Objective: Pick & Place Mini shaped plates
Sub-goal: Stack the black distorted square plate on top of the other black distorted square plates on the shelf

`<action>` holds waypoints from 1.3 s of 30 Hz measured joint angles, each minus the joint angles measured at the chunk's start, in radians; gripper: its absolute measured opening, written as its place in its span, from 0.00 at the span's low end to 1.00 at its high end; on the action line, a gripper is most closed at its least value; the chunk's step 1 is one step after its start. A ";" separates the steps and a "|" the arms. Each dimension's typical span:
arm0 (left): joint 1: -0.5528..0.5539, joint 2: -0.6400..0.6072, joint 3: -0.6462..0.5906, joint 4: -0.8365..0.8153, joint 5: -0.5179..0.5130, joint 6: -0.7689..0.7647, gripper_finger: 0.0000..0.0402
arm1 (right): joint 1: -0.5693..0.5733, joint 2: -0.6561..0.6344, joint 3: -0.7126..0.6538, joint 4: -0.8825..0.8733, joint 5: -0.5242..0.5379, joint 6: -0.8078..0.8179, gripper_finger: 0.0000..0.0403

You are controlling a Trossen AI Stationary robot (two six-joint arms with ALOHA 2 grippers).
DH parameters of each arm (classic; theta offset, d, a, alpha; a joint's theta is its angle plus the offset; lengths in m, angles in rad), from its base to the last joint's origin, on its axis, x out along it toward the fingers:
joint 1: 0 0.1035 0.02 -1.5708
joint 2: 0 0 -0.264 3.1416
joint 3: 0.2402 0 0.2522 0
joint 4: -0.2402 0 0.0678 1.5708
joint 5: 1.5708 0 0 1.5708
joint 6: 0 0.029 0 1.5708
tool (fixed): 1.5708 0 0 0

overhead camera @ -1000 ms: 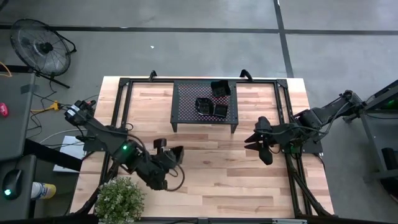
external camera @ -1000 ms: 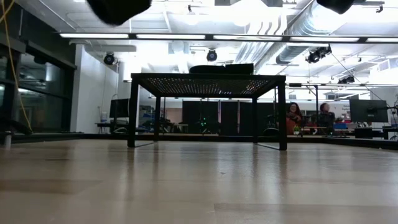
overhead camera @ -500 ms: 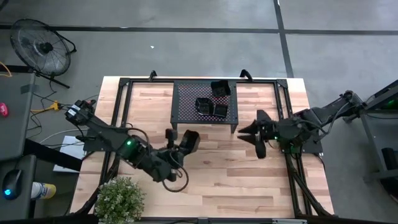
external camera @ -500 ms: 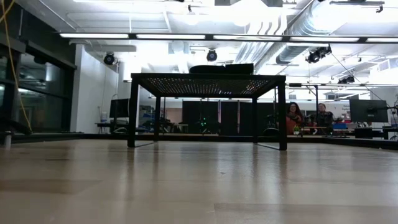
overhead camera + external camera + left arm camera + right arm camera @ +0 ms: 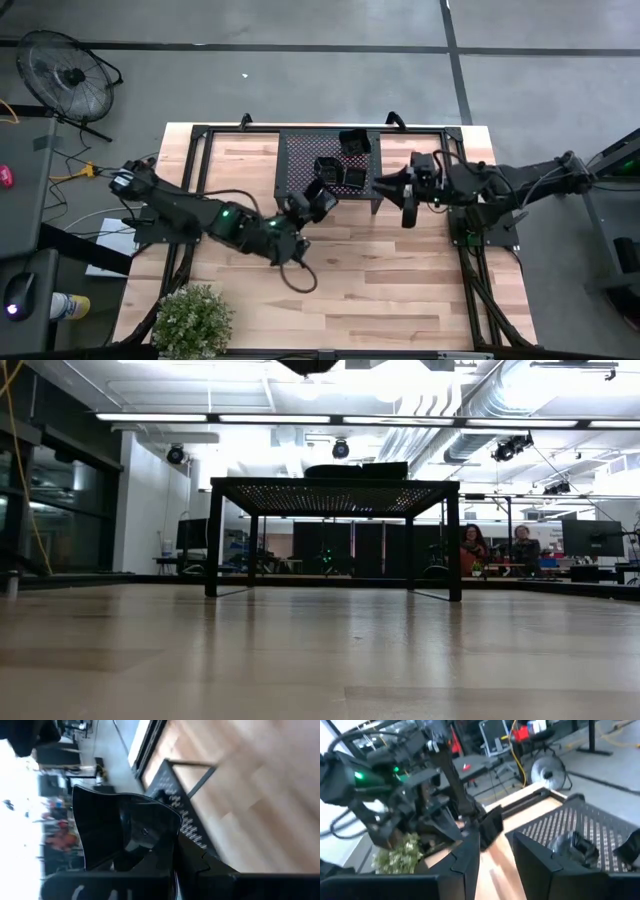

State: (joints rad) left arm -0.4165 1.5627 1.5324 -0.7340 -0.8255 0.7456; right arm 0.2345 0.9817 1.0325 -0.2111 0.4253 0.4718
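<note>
My left gripper holds a small black plate — I can see it pinched between the fingers in the left wrist view, tilted up on its edge. From above, the plate sits just at the front left edge of the rack, about to go over it. Three more plates already lie on the rack top, toward its middle and back right. So the open spot I want is just past the hand, toward the back of the table, and the right arm is the one that has to reach it.

My right gripper hangs by the rack's front right corner. Its fingers look spread apart with nothing between them. It is near the rack too, but it carries nothing — I think it should move in to take the plate from my left gripper.
</note>
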 joint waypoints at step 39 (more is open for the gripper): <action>0.103 0.040 -0.010 0.081 -0.396 0.489 0.00 | -0.140 0.546 0.618 -0.390 0.183 -0.265 0.28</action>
State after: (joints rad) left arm -0.3138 1.6026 1.5220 -0.6533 -1.2215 1.2341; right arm 0.0942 1.5280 1.6505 -0.6016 0.6084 0.2067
